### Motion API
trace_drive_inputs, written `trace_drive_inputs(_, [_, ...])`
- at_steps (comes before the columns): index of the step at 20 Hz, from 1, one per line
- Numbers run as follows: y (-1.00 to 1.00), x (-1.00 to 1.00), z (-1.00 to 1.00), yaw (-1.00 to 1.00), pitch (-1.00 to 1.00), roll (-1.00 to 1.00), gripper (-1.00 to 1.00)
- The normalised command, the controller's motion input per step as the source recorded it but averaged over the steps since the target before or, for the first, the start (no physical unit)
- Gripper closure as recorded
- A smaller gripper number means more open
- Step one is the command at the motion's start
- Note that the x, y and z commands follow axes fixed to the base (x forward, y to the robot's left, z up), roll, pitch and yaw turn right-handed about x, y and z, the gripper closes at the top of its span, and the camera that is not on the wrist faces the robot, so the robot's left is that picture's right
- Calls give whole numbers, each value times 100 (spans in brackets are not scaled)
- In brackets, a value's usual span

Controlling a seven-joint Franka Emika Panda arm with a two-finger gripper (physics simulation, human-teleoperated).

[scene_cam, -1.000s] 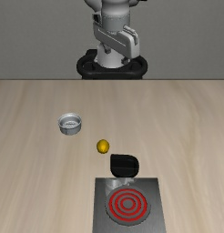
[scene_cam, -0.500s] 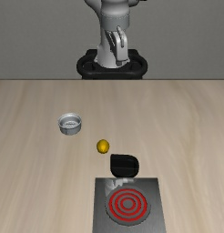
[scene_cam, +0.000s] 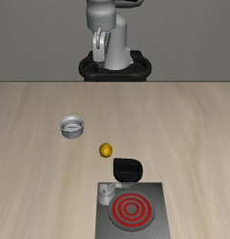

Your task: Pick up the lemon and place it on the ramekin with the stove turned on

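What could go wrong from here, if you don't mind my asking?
The lemon is small and round, so it may roll away when touched. A dark object lies close beside it and could be bumped. The ramekin is small, so the lemon may roll off.

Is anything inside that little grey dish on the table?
Nothing visible: the ramekin looks empty, though its near wall hides part of its floor. The lemon lies on the table, apart from it.
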Motion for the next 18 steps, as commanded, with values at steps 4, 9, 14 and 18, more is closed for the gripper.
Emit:
trace_drive_inputs(4, [0,100,0,0,0,0,-100])
trace_drive_inputs(9, [0,100,0,0,0,0,-100])
trace_drive_inputs(14, [0,100,0,0,0,0,-100])
trace_drive_inputs(18, [25,25,-50,0,0,0,-100])
